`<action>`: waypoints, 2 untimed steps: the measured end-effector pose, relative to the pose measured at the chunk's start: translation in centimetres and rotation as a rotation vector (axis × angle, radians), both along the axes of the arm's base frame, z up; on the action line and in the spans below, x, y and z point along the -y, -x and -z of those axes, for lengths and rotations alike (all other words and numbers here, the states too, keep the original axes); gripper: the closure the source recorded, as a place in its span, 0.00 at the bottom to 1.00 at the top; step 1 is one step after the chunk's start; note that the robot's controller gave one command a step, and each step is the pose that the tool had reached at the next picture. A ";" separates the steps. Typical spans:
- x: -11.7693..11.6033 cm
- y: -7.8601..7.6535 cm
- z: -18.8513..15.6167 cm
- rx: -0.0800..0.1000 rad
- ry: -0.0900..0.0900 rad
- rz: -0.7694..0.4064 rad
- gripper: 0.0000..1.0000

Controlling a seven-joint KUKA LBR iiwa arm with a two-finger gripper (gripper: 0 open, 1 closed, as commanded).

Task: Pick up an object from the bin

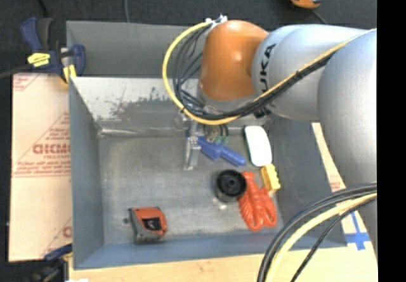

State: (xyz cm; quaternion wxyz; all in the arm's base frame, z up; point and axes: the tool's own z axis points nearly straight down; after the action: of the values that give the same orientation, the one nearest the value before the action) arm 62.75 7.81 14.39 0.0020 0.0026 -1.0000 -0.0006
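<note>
The metal pincer (191,149) hangs under the glossy orange cover (229,59), just beside the left end of a slim blue plastic handle (223,153) near the back wall of the grey bin (127,176). I cannot tell whether it is open or closed. A smooth white oval (257,145) and a black disc (229,185) lie close by.
</note>
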 end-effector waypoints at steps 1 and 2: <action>0.0 -0.1 -0.5 0.006 -0.001 0.002 0.00; 6.8 0.8 5.3 0.010 0.000 0.101 0.00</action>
State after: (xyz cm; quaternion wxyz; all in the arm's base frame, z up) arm 61.93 1.05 9.05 -0.0031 -0.0476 -0.9989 -0.0007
